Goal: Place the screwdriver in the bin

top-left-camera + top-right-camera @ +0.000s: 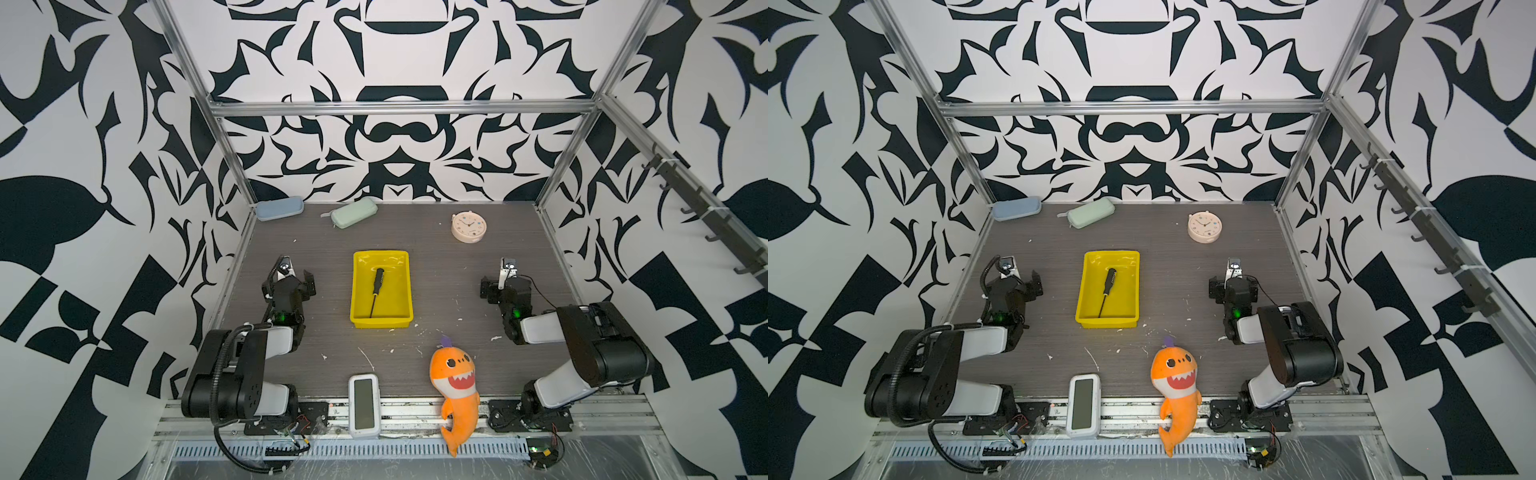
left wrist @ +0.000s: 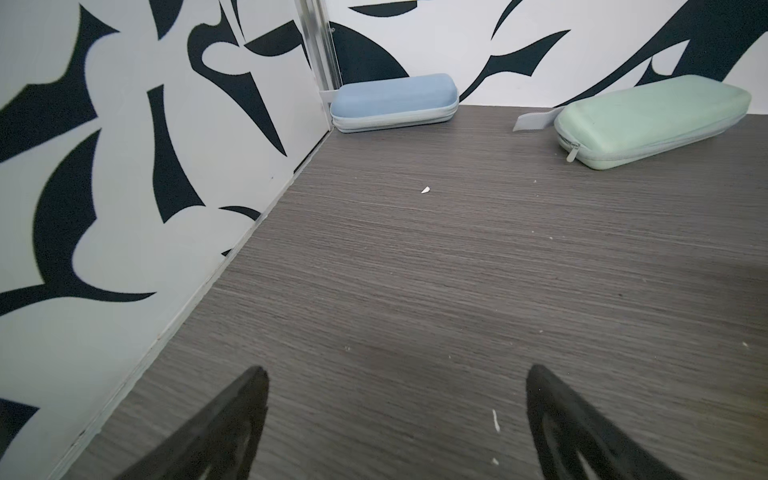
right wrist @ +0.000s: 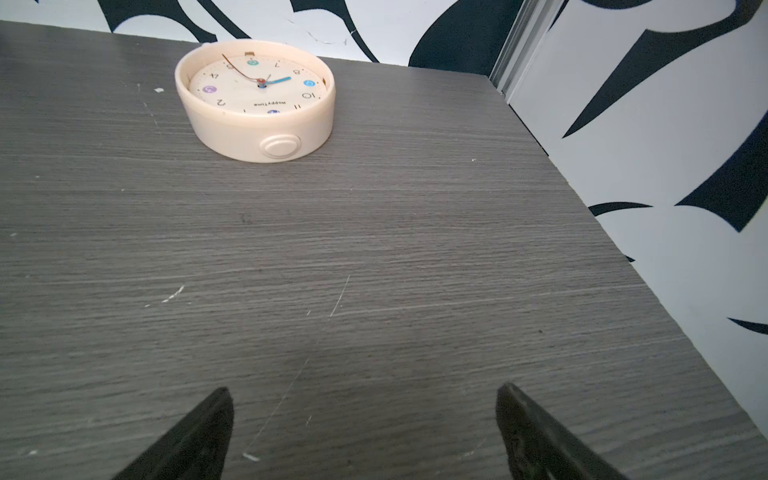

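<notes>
Dark grey wood-grain counter (image 1: pixel 436 266), scratched and flecked with small white chips, boxed in on three sides by white walls (image 1: pixel 83 124) painted with bold black shapes. Aluminium frame posts (image 1: pixel 224 137) in the back corners, a crossbar along the back wall, and a dark rail of hooks (image 1: pixel 702 203) on the wall at the right of both top views.

Near the counter's middle, the bin (image 1: pixel 382 321): bright yellow, glossy inside, long side running front to back. Flat on its floor, the screwdriver (image 1: pixel 377 290), black ribbed handle toward the back wall, thin shaft slanting toward the near rim, tip close to the front wall.

Along the back, a blue zip case (image 1: pixel 279 208) tucked into the left corner against the wall, a green zip case (image 1: pixel 354 212) near it at a slant, and a cream round clock (image 1: pixel 468 226) lying face up toward the right. At the front edge, a white device with a dark screen (image 1: pixel 364 405) and an orange shark plush (image 1: pixel 455 386) draped over the metal rail.

Left of the bin and well apart from it, the left claw (image 2: pixel 397 370), spread wide over bare counter, pointing toward the blue zip case. Right of the bin, likewise well apart, the right claw (image 3: pixel 361 388), spread wide and holding nothing, facing the clock
</notes>
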`<state>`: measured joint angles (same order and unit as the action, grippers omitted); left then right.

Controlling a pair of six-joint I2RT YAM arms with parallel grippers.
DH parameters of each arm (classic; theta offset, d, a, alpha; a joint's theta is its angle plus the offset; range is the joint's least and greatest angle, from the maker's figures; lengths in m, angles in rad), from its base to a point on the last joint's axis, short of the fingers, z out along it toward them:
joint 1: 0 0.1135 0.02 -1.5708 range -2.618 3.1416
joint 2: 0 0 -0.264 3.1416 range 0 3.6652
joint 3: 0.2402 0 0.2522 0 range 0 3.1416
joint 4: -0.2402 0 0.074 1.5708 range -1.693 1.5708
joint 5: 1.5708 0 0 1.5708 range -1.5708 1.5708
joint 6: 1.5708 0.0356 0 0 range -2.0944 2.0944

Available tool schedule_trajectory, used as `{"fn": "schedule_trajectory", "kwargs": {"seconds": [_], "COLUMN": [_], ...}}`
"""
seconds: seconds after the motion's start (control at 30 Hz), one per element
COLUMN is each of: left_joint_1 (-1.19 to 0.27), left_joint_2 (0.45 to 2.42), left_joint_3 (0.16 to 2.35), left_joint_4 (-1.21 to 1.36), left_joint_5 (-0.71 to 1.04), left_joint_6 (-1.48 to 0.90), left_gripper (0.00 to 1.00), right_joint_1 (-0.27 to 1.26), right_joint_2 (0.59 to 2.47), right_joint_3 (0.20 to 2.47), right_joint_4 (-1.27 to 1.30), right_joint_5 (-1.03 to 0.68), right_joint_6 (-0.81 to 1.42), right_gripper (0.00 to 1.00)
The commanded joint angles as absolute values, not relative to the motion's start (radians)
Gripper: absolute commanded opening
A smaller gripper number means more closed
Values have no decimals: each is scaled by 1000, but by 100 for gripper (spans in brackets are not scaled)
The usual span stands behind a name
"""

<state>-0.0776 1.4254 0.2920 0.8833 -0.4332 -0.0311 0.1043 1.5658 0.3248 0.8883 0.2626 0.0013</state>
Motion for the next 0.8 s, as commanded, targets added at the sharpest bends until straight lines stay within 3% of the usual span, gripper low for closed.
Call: {"fn": "schedule_trajectory", "kwargs": {"seconds": [0.0,0.17,0.27,0.77], "left_joint_1": [-71,-67,-57,-32], "left_joint_2": [1475,1599,1553,1564], "left_joint_3": [271,300,319,337], "left_joint_4": [1050,1141,1020,999], "left_joint_5": [-460,-416,-402,-359], "left_joint_6": [-64,-24,-55,-62], "left_gripper": [99,99,99,99], "right_joint_1": [105,106,106,108], "right_joint_2": [1554,1555,1555,1558], "right_joint_3": [348,348,348,356], "right_joint_4": [926,925,926,917], "right_joint_5": [270,270,270,235], "right_joint_6": [13,13,12,-1], "right_gripper": [100,100,100,100]}}
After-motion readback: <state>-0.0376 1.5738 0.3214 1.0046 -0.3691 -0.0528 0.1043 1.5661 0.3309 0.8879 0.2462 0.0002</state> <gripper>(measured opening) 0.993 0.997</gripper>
